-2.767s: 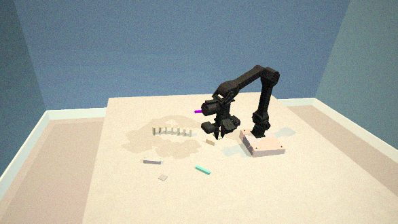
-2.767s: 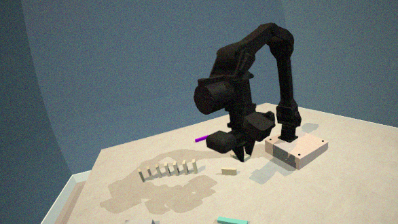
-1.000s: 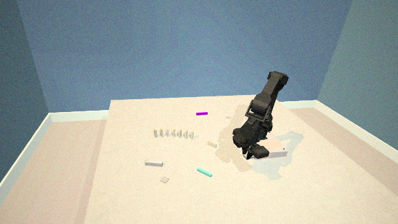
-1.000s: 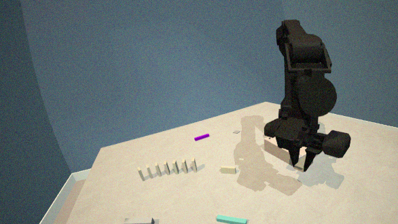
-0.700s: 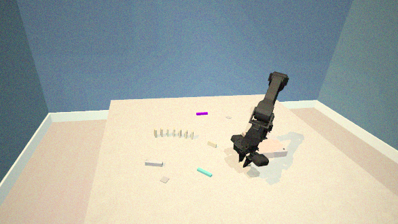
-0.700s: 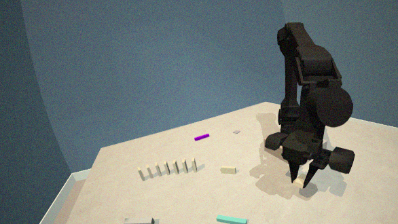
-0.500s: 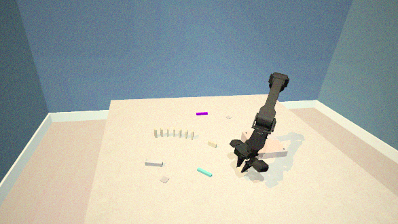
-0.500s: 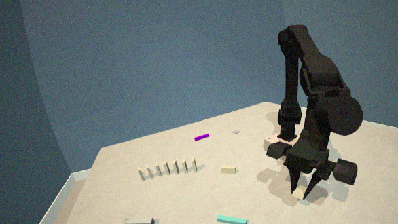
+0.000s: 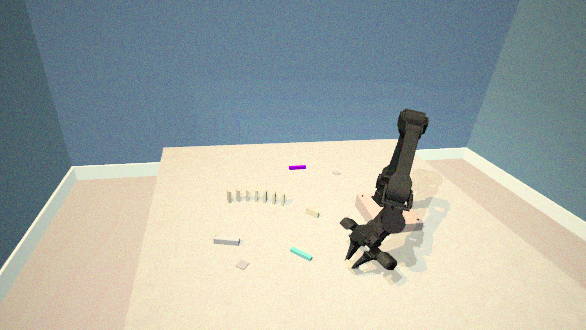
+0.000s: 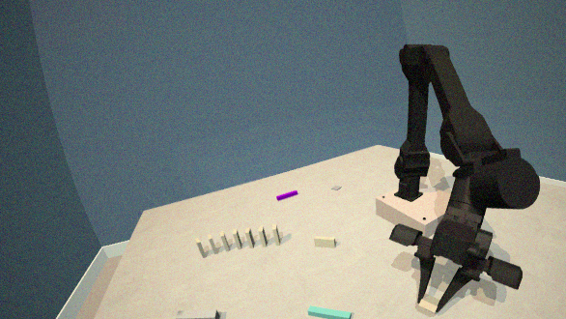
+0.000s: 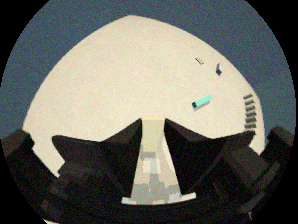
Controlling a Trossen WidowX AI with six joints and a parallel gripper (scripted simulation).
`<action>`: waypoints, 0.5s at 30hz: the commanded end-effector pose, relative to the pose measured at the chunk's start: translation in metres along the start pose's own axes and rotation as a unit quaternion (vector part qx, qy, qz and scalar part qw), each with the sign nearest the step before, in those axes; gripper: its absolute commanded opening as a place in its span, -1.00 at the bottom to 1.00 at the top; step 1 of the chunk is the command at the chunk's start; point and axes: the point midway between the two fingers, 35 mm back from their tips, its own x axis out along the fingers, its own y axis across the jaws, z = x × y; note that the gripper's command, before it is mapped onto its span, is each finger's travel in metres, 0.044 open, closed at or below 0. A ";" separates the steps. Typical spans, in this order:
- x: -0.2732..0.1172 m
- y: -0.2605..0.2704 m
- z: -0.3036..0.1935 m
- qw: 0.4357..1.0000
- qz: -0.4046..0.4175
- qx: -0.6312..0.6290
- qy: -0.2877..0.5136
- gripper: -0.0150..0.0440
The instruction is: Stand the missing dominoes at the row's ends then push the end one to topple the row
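Note:
A row of several cream dominoes [image 9: 256, 196] [image 10: 249, 238] [image 11: 250, 114] stands upright, evenly spaced, left of the robot. A loose cream domino [image 9: 312, 212] [image 10: 325, 242] lies on its side between the row's right end and the robot base. My gripper [image 9: 350, 263] [image 10: 429, 305] [image 11: 152, 121] points down, in front of the base and well away from the row. It is shut on another cream domino [image 10: 428, 304] [image 11: 153, 131], which shows between the fingertips. In the top view the fingers mostly hide this domino. Its height over the table is hard to tell.
A turquoise bar [image 9: 301, 254] [image 10: 329, 312] [image 11: 203, 101] lies left of the gripper. A grey block [image 9: 226, 241] [image 10: 198, 315] lies farther left, near a flat grey piece [image 9: 242, 265]. A purple bar [image 9: 297, 167] [image 10: 287, 195] and another flat piece [image 9: 336, 173] [image 10: 336, 188] lie behind.

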 end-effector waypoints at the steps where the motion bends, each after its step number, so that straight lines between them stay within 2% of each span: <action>1: 0.006 0.006 -0.003 0.999 -0.009 -0.015 -0.040 -0.13; 15: 0.005 0.017 -0.009 0.985 -0.026 -0.025 -0.170 -0.13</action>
